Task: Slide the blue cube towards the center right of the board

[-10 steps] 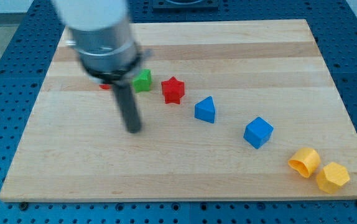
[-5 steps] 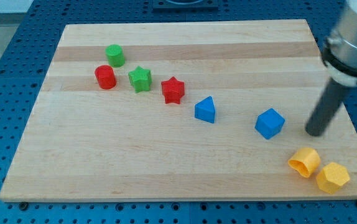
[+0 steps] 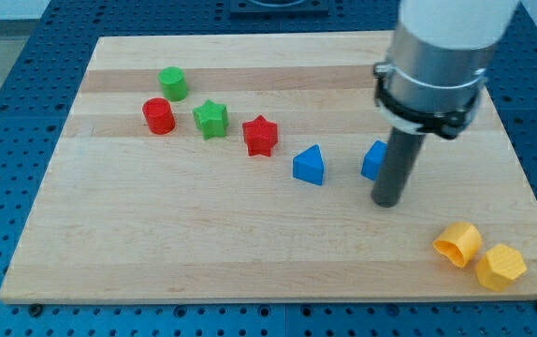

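Observation:
The blue cube (image 3: 373, 161) sits right of the board's middle, mostly hidden behind my rod. My tip (image 3: 386, 200) rests on the board just below and right of the cube, touching or nearly touching it. A blue wedge-like block (image 3: 309, 166) lies to the cube's left.
A red star (image 3: 260, 136), green star (image 3: 210, 119), red cylinder (image 3: 158, 116) and green cylinder (image 3: 173, 83) run up toward the view's top left. Two yellow blocks (image 3: 459, 243) (image 3: 500, 266) lie at the bottom right corner. The wooden board (image 3: 250, 243) sits on a blue perforated table.
My rod swung from the left to the far right, then back left to the blue cube. The cube moved right and up, then back left and further up, nearer the blue wedge.

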